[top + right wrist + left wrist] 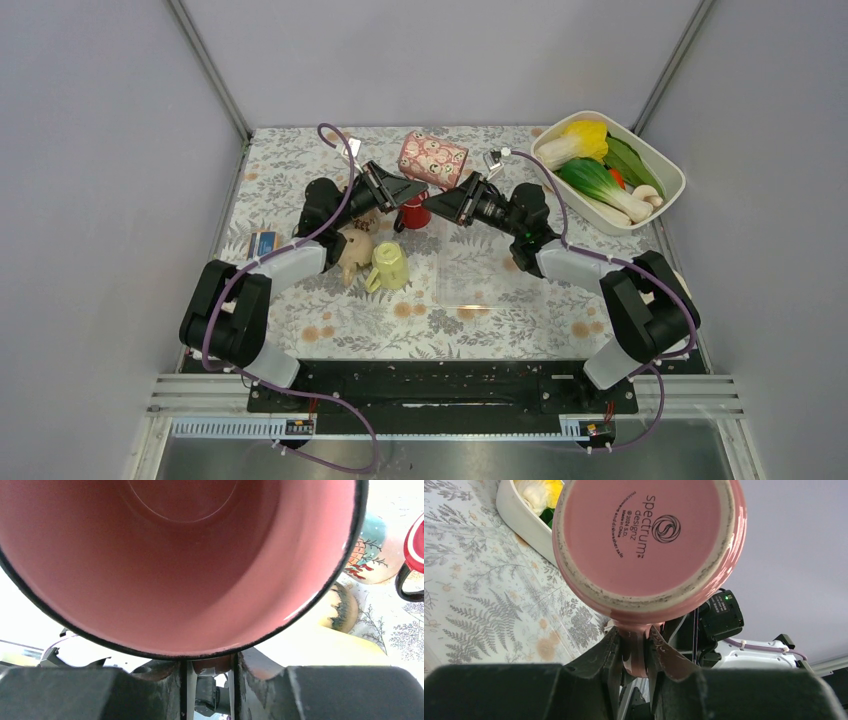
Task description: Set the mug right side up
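Fingers (610,652) of the left gripper (408,186) were clamped on the handle (634,656) of the pink mug (433,158). Right gripper (207,667) had its fingers (167,675) nearly together with a sliver of pink between them, so it looked closed on the mug at the rim end; couldn't tell if that was wall or handle.

Mug hung in the air on its side between both arms, base facing the left wrist camera and mouth facing the right one. It wasn't upright yet.

Handling, my read: glazed ceramic, so rigid, fairly heavy, slick and chip-prone. The handle was the safest hold, since it stops the mug rolling in the jaws. A pinch on the rim wall could slip on the glaze. The unglazed foot ring should sit stable once down.

Surface was a flat table (330,325) with a floral cover. Room was tight: a red mug (413,212) sat just below the held one, with a yellow mug (388,266) and a beige mug (355,248) near the left arm. A white vegetable basket (668,165) stood well apart, far right.
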Motion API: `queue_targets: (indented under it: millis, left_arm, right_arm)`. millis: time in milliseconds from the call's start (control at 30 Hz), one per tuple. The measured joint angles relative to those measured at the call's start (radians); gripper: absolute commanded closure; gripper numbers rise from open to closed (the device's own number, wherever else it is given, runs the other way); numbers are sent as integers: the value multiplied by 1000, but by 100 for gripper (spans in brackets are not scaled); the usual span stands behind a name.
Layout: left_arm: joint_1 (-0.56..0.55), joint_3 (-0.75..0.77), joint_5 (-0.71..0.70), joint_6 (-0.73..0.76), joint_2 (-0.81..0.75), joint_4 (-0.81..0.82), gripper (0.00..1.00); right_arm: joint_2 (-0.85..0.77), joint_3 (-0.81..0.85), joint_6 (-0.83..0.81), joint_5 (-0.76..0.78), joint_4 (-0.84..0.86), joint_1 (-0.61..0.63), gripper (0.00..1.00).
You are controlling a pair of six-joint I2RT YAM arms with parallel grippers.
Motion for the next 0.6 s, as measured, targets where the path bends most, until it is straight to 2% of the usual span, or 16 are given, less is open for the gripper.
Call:
queue_targets:
  millis: [67, 233, 433, 533, 600]
  left_arm:
    - [-1, 0, -1, 5, 0, -2, 100]
    - [-3, 0, -1, 9, 0, -2, 100]
    - [-10, 0, 7, 26, 0, 3, 48]
    - [-16, 0, 34, 45, 0, 19, 28]
    - [-20, 0, 48, 49, -2, 40, 22]
  right_arm:
    - [0, 0, 0, -2, -5, -2, 99]
    - [-1, 0, -2, -13, -6, -8, 100]
    - [-12, 7, -31, -56, -27, -26, 100]
    - [-34, 19, -37, -57, -71, -46, 100]
    - [-41, 21, -45, -55, -96, -61, 100]
